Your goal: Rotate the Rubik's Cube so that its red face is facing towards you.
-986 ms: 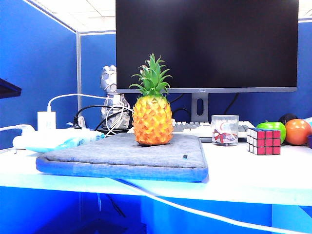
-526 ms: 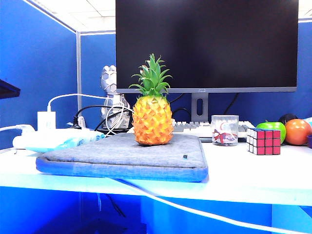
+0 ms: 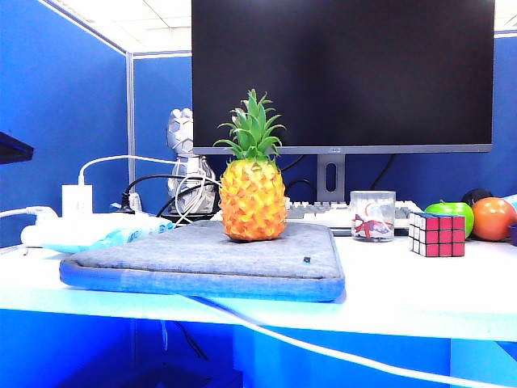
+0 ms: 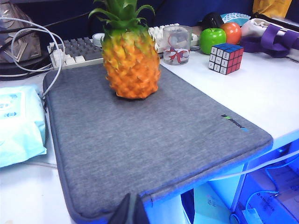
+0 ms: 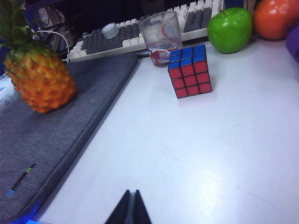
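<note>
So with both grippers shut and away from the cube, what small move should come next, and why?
Probably open the right gripper and ease it toward the Rubik's Cube. It sits shut over bare table, well short of the cube, which stands free beside the glass. The left gripper, also shut, hangs over the grey sleeve, farther off.

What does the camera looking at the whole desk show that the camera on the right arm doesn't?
Only the exterior view shows the big dark monitor and the white charger; only the left arm's tip appears there.

Only the right wrist view shows the right gripper, shut and hovering above bare table, and the Rubik's Cube's blue top.

Both show the cube's red face, the pineapple, the glass, the green apple and the grey sleeve.
</note>
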Available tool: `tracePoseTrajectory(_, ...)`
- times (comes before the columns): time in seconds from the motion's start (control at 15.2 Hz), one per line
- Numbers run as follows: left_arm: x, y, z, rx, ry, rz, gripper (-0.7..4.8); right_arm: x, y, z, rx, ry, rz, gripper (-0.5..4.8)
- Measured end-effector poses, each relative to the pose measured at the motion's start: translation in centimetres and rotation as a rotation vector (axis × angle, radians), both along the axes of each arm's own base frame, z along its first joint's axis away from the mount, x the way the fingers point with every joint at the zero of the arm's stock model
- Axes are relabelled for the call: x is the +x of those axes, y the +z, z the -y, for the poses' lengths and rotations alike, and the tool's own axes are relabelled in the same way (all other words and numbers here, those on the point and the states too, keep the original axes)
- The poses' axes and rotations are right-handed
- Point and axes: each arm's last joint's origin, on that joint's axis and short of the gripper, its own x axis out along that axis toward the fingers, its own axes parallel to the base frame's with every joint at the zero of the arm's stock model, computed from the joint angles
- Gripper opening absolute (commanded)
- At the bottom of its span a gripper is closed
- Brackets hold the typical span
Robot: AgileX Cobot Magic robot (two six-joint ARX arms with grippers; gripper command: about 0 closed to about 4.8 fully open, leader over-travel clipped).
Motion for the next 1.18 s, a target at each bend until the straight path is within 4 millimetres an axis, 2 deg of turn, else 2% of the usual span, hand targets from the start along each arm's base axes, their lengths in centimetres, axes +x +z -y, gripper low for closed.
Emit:
tracePoseTrajectory(0.2,-0.5,0.4,-0.2,-0.013,0.0,0.038,-0.02,0.0,0.0,0.0,0.0,0.0,0.001,-0.05)
tracePoseTrajectory(0.46,-2.6,2.3,-0.9,-0.084,-0.003,0.245,-0.02,-0.1,0.1,-0.1,-0.001,0.008,0.013,-0.05)
tracePoseTrajectory(0.72,-2.6,2.8,-0.9,-0.092,-0.004,0.27,-0.02,-0.1,0.1,-0.6,0.0,0.062,0.014,-0.05)
tracePoseTrajectory(1.18,-2.6,2.3,-0.9,-0.077,-0.004,0.228,-0.02,-0.1,0.1,-0.6,0.0,0.062,0.014,-0.05)
